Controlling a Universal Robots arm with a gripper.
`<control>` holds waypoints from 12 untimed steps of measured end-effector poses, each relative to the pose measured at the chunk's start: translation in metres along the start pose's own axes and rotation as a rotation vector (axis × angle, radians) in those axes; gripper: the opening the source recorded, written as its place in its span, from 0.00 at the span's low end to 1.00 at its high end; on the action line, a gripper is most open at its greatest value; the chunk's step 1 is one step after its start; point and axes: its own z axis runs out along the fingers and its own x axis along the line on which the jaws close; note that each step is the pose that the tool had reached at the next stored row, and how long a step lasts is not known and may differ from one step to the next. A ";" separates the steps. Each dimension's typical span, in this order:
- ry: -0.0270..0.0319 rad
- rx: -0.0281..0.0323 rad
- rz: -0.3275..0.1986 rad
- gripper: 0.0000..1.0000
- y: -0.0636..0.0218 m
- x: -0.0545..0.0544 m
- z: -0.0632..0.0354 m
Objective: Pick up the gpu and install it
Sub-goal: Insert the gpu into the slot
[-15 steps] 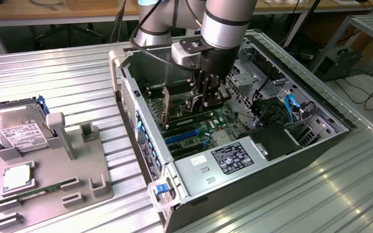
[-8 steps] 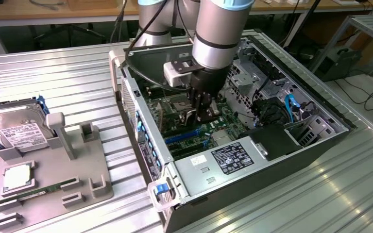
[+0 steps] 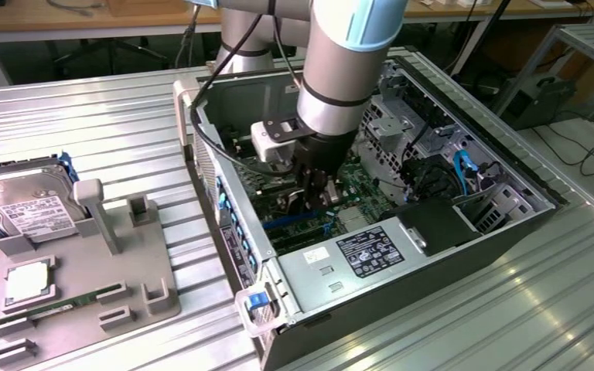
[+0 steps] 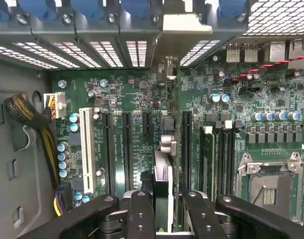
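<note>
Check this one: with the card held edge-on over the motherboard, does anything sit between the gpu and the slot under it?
Nothing visible does. In the wrist view the gpu hangs edge-on in the gripper, its metal bracket up at the case's rear slot openings. The motherboard beside it shows bare expansion slots; the slot directly beneath is hidden by the card itself.

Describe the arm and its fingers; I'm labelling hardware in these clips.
The arm is a grey metallic tube with light-blue joint caps. A black cable runs to a white wrist box. The gripper is black, its fingers jointed links with visible screws.
</note>
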 end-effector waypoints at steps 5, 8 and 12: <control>0.0074 0.0002 0.000 0.27 0.0018 -0.002 0.0022; 0.0080 0.0003 0.000 0.27 0.0024 -0.003 0.0031; 0.0083 0.0002 0.000 0.27 0.0051 -0.003 0.0039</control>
